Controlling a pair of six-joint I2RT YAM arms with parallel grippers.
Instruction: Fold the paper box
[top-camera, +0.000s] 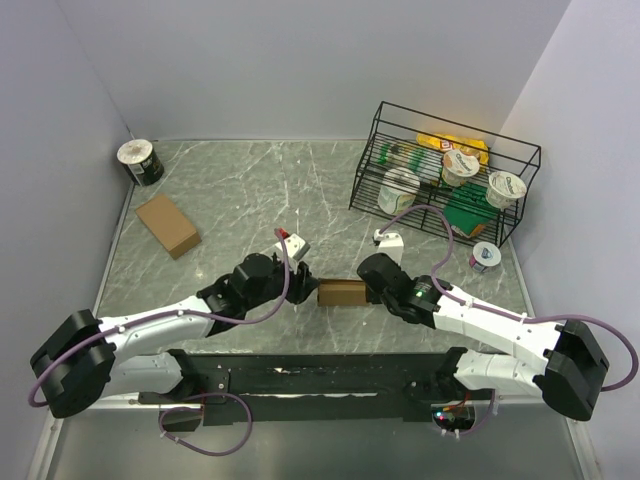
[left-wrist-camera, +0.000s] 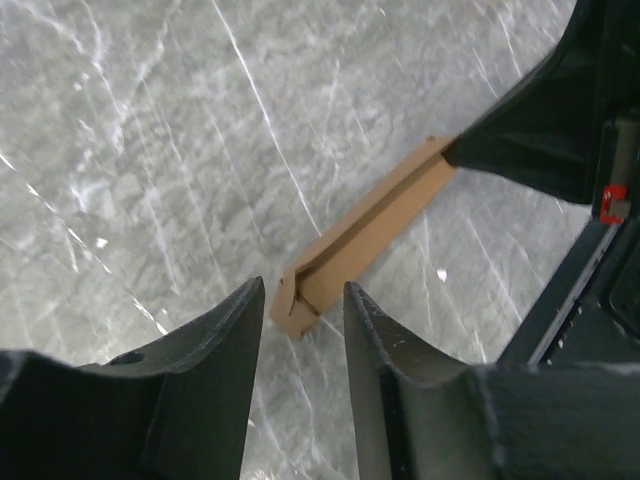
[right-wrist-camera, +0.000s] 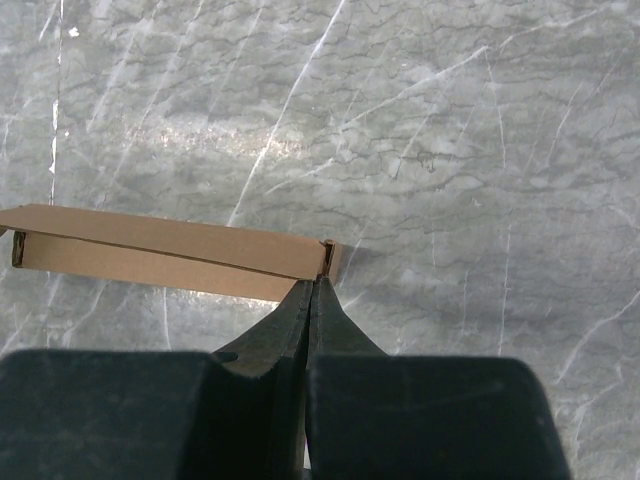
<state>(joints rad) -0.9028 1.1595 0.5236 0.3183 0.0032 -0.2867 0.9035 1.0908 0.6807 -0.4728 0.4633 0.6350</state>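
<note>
Matt cardboard box (top-camera: 341, 292), glossy marble table (top-camera: 250, 190) (white-veined)

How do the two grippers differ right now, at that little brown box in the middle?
The left gripper is open, the left end of the paper box showing in its gap. The right gripper is shut, pinching the box's right end. Both are black and low over the table.

open marble (top-camera: 250, 190) beyond paper box (top-camera: 341, 292), rack (top-camera: 368, 165) right

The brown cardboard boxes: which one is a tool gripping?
The small box at the near centre, its end pinched by the shut right tool. The other box lies untouched at the far left.
</note>
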